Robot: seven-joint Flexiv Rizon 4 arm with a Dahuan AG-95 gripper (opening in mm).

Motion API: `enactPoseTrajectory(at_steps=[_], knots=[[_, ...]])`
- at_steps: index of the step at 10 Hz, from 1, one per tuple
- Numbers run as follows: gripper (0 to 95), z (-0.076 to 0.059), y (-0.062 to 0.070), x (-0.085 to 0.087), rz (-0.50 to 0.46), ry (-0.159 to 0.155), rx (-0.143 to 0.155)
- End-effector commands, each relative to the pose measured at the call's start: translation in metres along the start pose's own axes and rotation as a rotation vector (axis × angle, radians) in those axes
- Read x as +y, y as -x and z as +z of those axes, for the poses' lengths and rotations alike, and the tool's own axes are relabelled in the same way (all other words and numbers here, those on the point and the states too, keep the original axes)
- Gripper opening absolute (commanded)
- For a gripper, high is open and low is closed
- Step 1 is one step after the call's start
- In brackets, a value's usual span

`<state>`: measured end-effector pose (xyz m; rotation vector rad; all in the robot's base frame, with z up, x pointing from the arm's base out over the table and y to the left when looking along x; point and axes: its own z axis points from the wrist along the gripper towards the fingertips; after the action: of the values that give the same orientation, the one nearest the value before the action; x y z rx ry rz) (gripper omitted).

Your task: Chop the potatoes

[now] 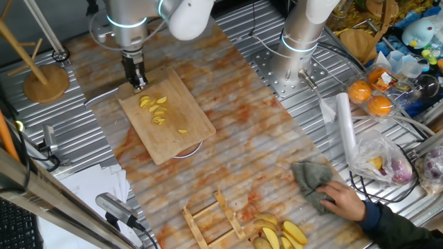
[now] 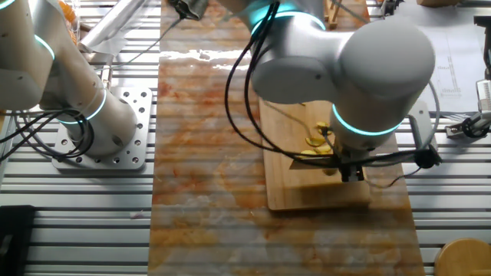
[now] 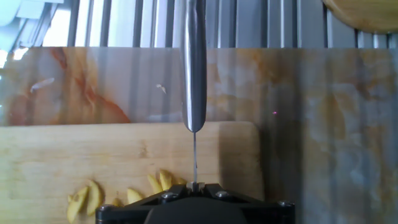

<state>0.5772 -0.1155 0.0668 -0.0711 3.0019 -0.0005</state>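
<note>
The arm reaches down from above with its wrist pointing straight at the table. The gripper hangs low, its fingers drawn close together, clamped on a knife

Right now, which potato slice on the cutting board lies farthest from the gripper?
The lone slice near the board's lower right edge; the others cluster close beneath the gripper.

Robotics lab: slotted aluminium table, second robot arm, cables.
</note>
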Motion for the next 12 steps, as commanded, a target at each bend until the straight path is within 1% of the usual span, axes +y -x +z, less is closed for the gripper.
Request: enactPoseTrajectory(at_steps=[1,6,10,11,12], knots=[[0.0,0.002,-0.002,0.003,0.002,-0.012,-0.001],[0.0,0.005,-0.002,0.002,-0.001,-0.012,-0.002],[0.0,0.014,-0.002,0.003,0.001,-0.015,-0.007],[0.0,0.016,-0.002,0.004,-0.001,-0.024,-0.005],[0.0,0.019,-0.002,0.003,-0.007,-0.035,-0.006]])
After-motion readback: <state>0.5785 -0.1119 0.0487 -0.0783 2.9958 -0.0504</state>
